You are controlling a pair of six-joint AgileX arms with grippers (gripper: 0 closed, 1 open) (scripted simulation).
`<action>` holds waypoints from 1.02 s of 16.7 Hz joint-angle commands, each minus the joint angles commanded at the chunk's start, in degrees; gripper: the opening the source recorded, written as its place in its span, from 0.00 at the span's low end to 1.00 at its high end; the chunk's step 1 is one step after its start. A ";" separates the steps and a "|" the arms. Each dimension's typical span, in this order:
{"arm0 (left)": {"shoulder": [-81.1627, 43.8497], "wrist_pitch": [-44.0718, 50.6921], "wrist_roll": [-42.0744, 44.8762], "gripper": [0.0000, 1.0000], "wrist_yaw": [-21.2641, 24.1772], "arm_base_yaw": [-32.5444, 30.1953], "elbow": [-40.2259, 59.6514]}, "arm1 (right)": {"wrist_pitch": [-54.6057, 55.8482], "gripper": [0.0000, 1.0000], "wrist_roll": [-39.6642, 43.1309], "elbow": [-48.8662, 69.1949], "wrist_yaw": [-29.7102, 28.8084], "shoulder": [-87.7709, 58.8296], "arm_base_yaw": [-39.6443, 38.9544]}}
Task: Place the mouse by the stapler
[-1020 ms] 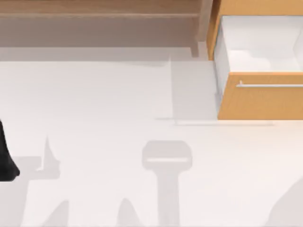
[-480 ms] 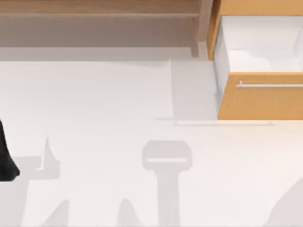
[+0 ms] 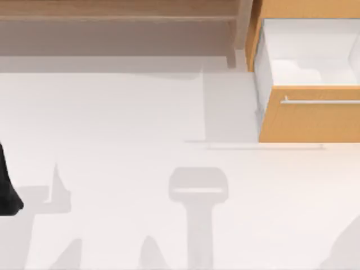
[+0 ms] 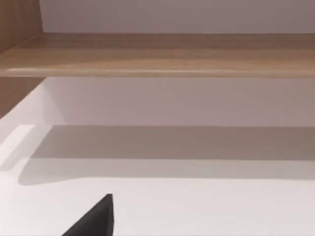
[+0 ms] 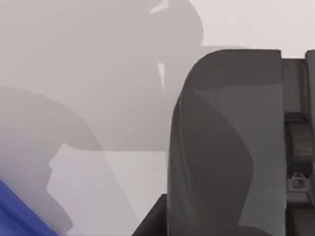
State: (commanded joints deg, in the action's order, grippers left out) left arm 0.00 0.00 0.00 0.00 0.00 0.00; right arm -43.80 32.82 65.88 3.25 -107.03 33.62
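Starting at your right gripper (image 5: 296, 157): the right wrist view has it hanging over the white table (image 3: 124, 124). I can't tell whether it's open or closed. Right next to the gripper hardware there's a big dark rounded shape (image 5: 226, 147). It might be the mouse held close to the lens, or just part of the gripper; honestly can't call it. So where the mouse is, I can't say for sure. A blue sliver (image 5: 17, 216) pokes in at the corner of that view. It could be the stapler, but there's too little of it to say.

Your left gripper (image 4: 96, 221) is just a black tip over bare tabletop, open or closed unknown. The left arm (image 3: 8, 188) sits parked at the table's left edge.

Progress-wise, I'd treat the job as not finished: nothing confirms a mouse set down beside a stapler.

The table itself is plain white and smooth, with only shadows on it. At the far right stands a wooden drawer (image 3: 309, 115), pulled open, with a white inside. A wooden shelf (image 3: 118, 11) runs along the back.
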 joint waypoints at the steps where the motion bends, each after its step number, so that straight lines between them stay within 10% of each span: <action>1: 0.00 0.00 0.00 1.00 0.00 0.00 0.00 | 0.00 0.08 0.00 0.00 0.00 0.00 0.00; 13: 0.00 0.00 0.00 1.00 0.00 0.00 0.00 | 0.00 0.98 0.00 0.00 0.00 0.00 0.00; 17: 0.00 0.00 0.00 1.00 0.00 0.00 0.00 | 0.00 1.00 0.00 0.00 0.00 0.00 0.00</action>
State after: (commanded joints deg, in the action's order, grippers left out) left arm 0.00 0.00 0.00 0.00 0.00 0.00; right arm -43.80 32.82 65.88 3.25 -107.03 33.62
